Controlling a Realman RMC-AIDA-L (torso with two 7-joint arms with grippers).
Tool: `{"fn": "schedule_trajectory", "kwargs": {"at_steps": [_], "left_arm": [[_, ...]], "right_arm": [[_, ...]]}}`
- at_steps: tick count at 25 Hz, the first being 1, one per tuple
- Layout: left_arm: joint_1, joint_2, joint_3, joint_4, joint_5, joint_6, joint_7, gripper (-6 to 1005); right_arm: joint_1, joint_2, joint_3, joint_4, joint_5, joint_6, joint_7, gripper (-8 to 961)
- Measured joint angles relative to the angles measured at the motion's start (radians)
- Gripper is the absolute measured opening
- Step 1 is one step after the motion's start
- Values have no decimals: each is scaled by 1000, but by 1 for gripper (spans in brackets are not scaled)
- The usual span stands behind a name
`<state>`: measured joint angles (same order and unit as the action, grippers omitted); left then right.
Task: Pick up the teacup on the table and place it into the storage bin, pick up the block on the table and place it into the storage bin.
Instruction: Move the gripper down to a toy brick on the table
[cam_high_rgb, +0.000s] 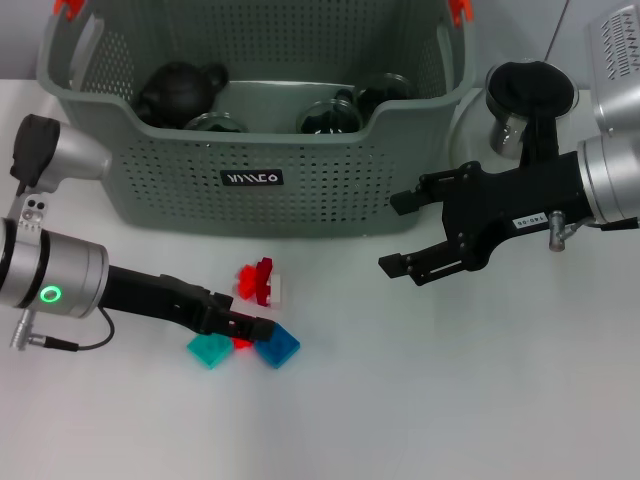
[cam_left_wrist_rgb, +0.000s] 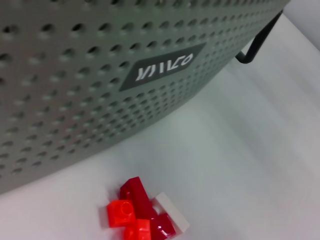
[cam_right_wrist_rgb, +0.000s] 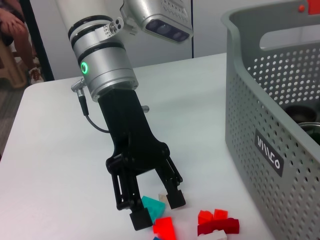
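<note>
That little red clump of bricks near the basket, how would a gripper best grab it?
From above, I'd judge, closing on the two long sides of the red brick cluster. It lies flat and low on the table, apart from the storage bin, so both flanks look free. The left gripper is down at the blue blocks just beside it.

blocks (cam_high_rgb: 255, 315) before storage bin (cam_high_rgb: 330, 190) (teapot (cam_high_rgb: 180, 88) seemingly inside)
</note>
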<state>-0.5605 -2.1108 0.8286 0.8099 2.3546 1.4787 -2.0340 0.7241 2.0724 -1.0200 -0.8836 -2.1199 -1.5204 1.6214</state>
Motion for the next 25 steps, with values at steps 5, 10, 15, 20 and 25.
{"fn": "schedule_trajectory", "kwargs": {"at_steps": [5,10,15,20,25], "left_arm": [[-4,-1,22,-1,2,-2,-1,921],[-4,-1,26,-1,7,-7,-1,921],[-4,-1,23,-1,25,-8,-3,921],[-5,-1,22,0,28,-8,-3,921],[-8,6,18,0,29,-10,-3,921]], "right_arm": [[0,0,0,0,0,1,-3,878],[0,0,0,0,0,0,-2,878],[0,0,0,0,1,0,-3,878],[1,0,0,0,2,0,-5,878],[1,0,0,0,2,-1,-3,878]]}}
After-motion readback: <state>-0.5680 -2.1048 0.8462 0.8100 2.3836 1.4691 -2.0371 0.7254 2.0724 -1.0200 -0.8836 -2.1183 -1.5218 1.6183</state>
